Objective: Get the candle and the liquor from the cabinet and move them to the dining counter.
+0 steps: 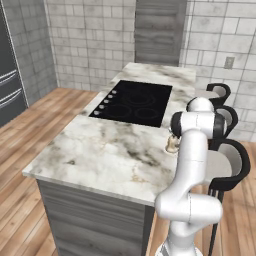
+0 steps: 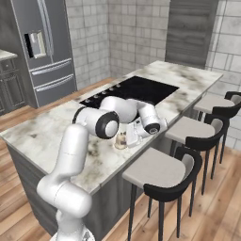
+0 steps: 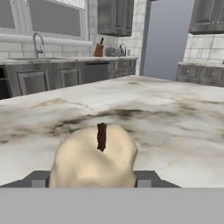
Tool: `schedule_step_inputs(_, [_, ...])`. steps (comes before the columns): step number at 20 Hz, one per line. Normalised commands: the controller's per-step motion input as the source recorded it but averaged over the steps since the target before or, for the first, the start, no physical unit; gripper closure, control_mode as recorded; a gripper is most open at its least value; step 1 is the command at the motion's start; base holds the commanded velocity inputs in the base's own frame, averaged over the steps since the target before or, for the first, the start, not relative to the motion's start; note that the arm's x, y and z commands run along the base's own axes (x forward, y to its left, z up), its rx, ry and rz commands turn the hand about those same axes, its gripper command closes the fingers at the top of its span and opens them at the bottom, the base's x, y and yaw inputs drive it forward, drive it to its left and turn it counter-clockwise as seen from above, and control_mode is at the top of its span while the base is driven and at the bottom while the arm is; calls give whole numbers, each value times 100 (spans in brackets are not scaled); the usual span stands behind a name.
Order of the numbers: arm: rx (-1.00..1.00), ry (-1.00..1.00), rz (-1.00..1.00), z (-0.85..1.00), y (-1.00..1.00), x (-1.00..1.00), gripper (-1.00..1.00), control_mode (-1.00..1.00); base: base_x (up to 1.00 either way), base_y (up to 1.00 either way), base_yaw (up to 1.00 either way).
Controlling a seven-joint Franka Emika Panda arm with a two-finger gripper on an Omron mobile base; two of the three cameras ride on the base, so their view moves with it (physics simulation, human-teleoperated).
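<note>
The squat beige candle with its dark wick sits between my gripper's two fingers, which press on both its sides. It is low over the marble dining counter, near the edge by the stools. From the right base view the candle is at the counter surface beside my gripper. From the left base view the candle peeks out behind my arm on the counter. The liquor is out of view.
A black cooktop is set into the counter beyond the candle. Three stools line the counter's near side. A steel fridge stands at the back left. Dark wall cabinets, a sink faucet and a knife block lie far off.
</note>
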Motion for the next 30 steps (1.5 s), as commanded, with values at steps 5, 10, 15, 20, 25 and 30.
schedule_step_inputs(5, [0,-1,0,-15,35,-2,-100,-100,0,0,0])
schedule_step_inputs(10, [0,-6,0,0,19,-23,-100,-100,0,0,0])
schedule_step_inputs(15, [0,-2,-1,13,5,-30,-100,-100,0,0,0])
schedule_step_inputs(20, [0,-1,-4,29,0,-12,-100,-100,0,0,0])
schedule_step_inputs(25, [-1,-1,-3,34,0,0,-100,-100,0,0,0])
schedule_step_inputs(30, [0,-5,-2,34,0,-14,-100,-100,0,0,0])
